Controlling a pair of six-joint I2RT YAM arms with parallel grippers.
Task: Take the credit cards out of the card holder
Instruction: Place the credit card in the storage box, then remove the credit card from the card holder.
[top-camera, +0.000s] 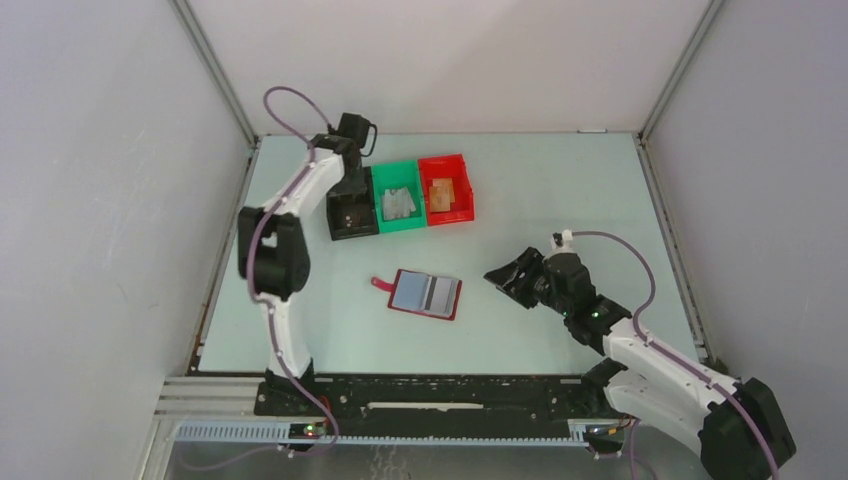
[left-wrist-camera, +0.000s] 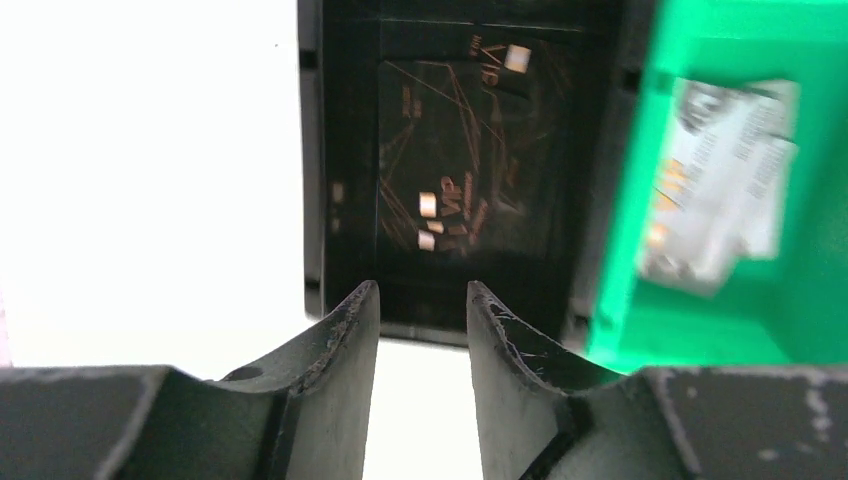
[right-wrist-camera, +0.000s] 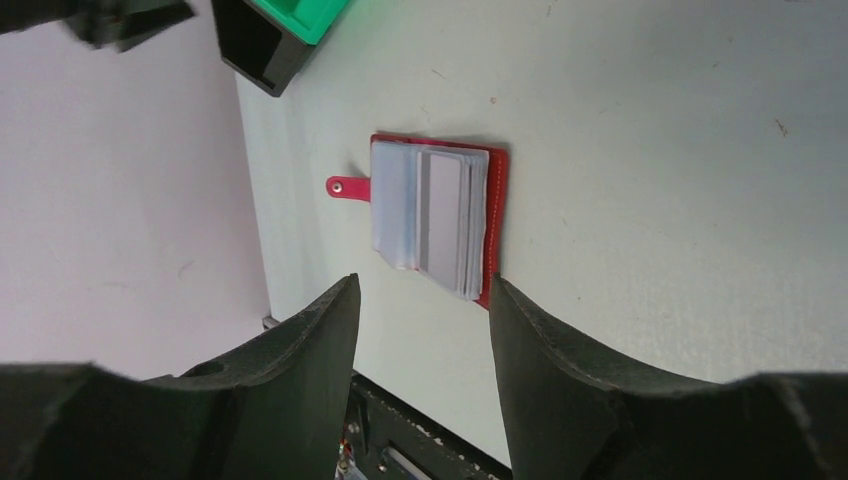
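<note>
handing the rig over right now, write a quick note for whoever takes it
Left gripper: open, empty, above the black bin, which holds dark cards.
Right gripper: open, empty, just right of the card holder, not touching it.
The card holder lies open on the table, with only its pale plastic sleeves showing.
Done: pale cards lie in the green bin, tan cards in the red bin.
Left: no cards showing to pull; whether any sit hidden in the sleeves cannot be told.
</note>
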